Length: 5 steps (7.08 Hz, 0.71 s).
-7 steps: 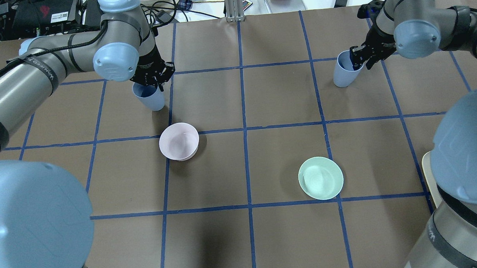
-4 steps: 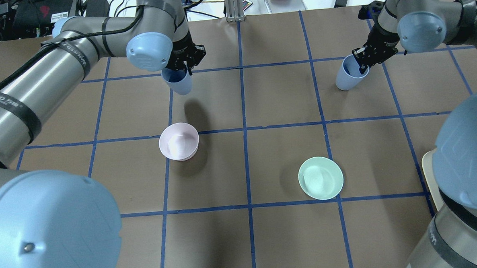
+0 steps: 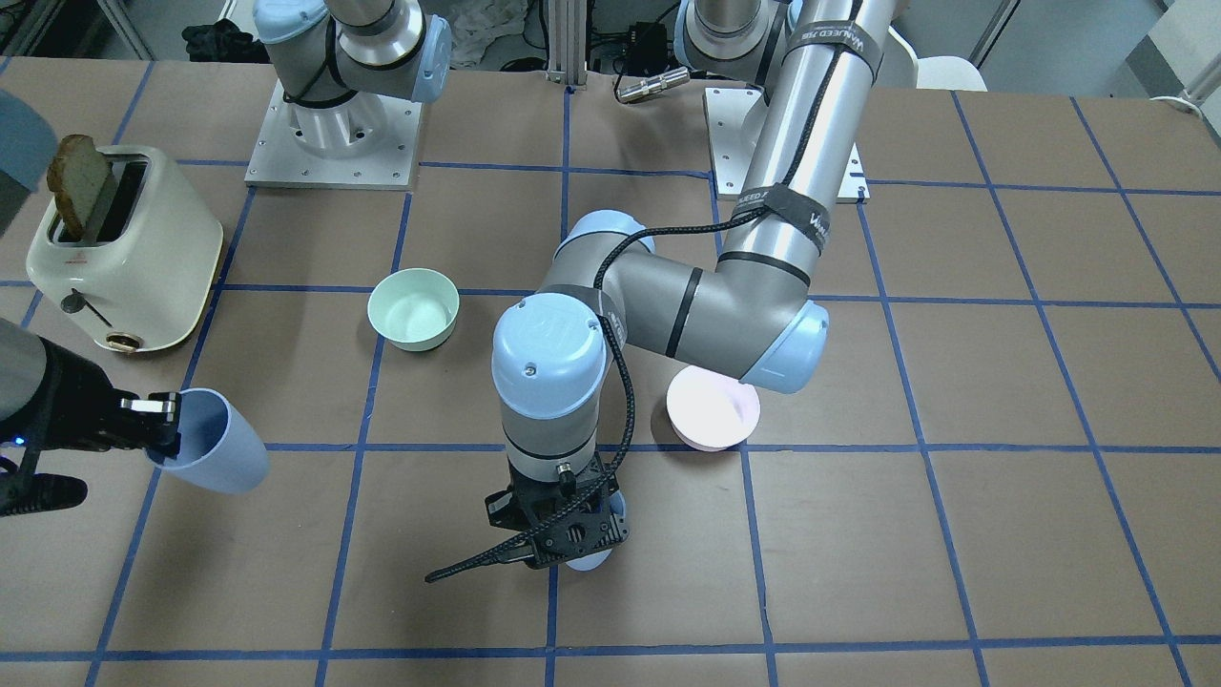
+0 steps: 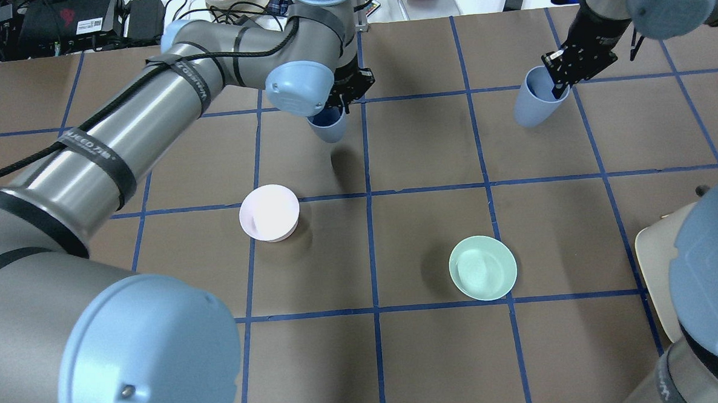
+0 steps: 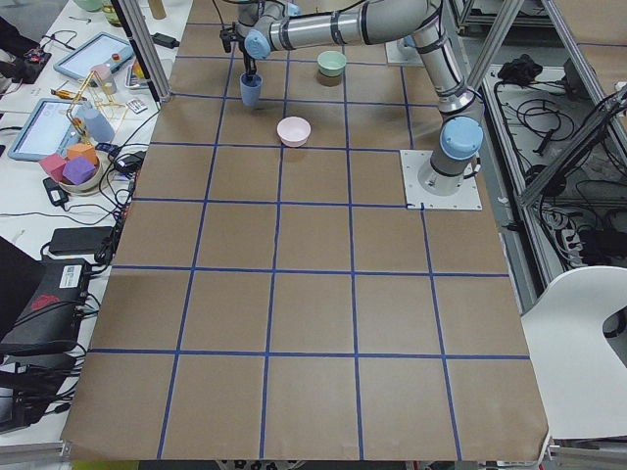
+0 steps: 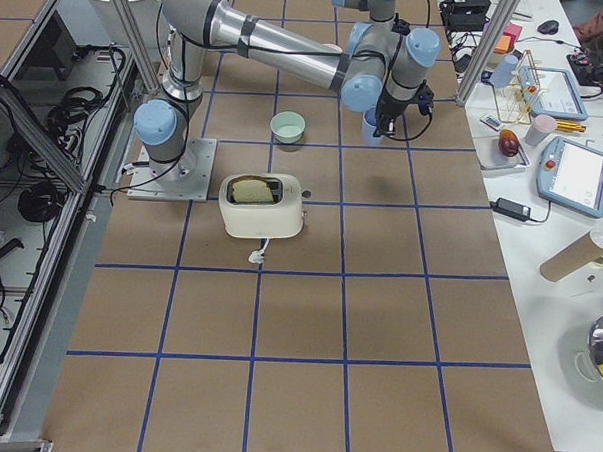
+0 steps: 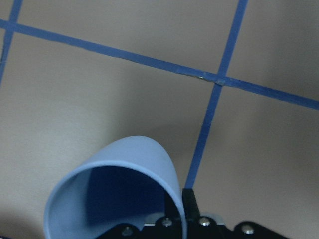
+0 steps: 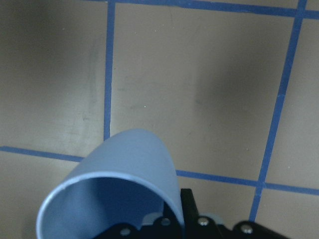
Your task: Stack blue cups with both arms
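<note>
My left gripper (image 4: pixel 338 104) is shut on the rim of one blue cup (image 4: pixel 329 125) and holds it above the table near the far centre grid line. The same cup fills the lower left of the left wrist view (image 7: pixel 124 184) and is mostly hidden behind the wrist in the front view (image 3: pixel 589 559). My right gripper (image 4: pixel 557 84) is shut on the rim of the second blue cup (image 4: pixel 535 104), which is tilted, at the far right. That cup also shows in the front view (image 3: pixel 215 444) and in the right wrist view (image 8: pixel 124 179). The two cups are well apart.
A pale pink bowl (image 4: pixel 270 212) sits left of centre and a mint-green bowl (image 4: pixel 482 267) right of centre, both nearer the robot than the cups. A cream toaster (image 3: pixel 119 248) with a slice of toast stands on the robot's right side. Clutter lies beyond the table's far edge.
My left arm has carried its cup to the right, from the left part of the table to near the centre line. My right gripper has shifted its cup slightly right and farther away.
</note>
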{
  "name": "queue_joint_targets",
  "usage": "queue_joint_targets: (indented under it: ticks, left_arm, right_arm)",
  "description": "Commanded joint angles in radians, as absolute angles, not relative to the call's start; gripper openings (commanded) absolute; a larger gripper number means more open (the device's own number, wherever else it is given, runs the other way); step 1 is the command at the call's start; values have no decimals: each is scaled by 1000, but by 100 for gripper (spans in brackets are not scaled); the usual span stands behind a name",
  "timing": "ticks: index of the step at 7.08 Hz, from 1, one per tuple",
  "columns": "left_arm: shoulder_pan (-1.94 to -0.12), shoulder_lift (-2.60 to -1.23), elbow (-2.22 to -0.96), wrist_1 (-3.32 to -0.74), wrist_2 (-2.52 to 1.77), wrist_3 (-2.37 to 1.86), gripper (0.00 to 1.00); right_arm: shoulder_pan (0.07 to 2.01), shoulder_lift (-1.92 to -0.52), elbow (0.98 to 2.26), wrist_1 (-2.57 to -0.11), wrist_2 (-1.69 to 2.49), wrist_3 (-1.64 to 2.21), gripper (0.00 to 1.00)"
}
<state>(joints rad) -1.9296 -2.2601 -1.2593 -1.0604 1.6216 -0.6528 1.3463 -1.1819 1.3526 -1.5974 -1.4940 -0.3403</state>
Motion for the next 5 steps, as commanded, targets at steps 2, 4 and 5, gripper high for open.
queue_joint_targets:
  ticks: [2, 4, 5]
  left_arm:
    - [-1951, -2276, -1255, -1043, 1618, -672, 0]
    - [-1950, -2275, -1256, -1043, 1618, -673, 74]
    - [-1948, -2261, -1255, -1043, 1617, -672, 100]
  right_arm:
    - [1348, -1183, 1341, -1545, -1483, -334, 0]
    - [1359, -1183, 1341, -1545, -1486, -283, 0]
    - [1373, -1183, 1338, -1545, -1485, -253, 0]
